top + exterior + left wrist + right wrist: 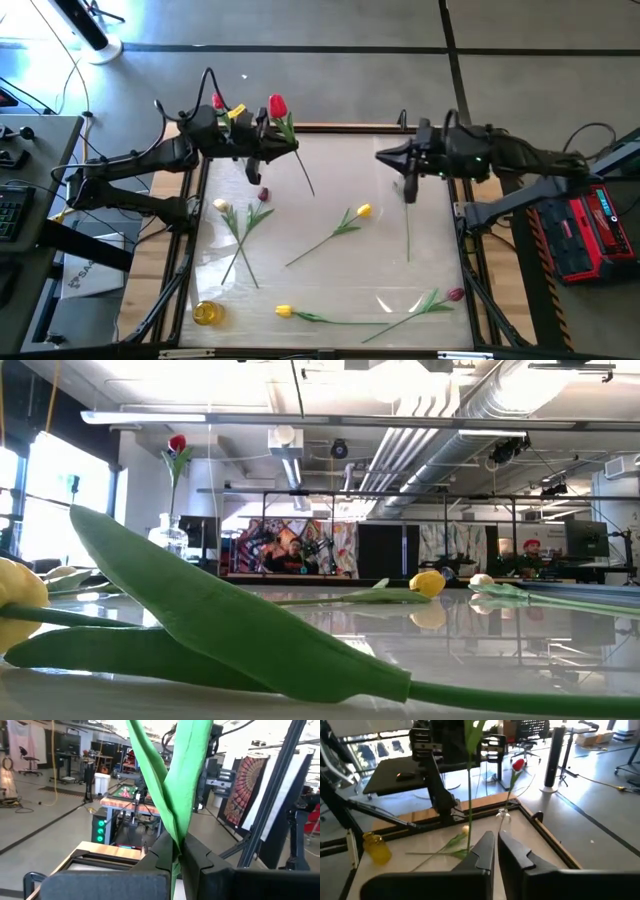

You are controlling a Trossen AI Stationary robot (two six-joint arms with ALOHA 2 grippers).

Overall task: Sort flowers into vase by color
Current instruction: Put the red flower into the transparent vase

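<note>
Left pincer (268,140) clamped on a red tulip (277,106) stem, lifted over the worktop (330,190). Right pincer (408,185) closed above a green stem (408,228) lying on the worktop. Yellow tulip (362,210) and yellow vase (207,312) lie below.

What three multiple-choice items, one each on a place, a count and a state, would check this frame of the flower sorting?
1. The yellow vase stands
A. on the left arm's side of the table
B. on the right arm's side of the table
C. at the table's centre

2. How many yellow tulips lie on the table?
A. none
B. two
C. five

3. The left tool is
A. open over the table
B. lying on the table
C. shut on a tulip's green stem

Key: 1 A, the high view shows it by the left edge; 2 B, one lies mid-table and one by the table's edge; 3 C, the left wrist view shows the stem and leaves clamped.
</note>
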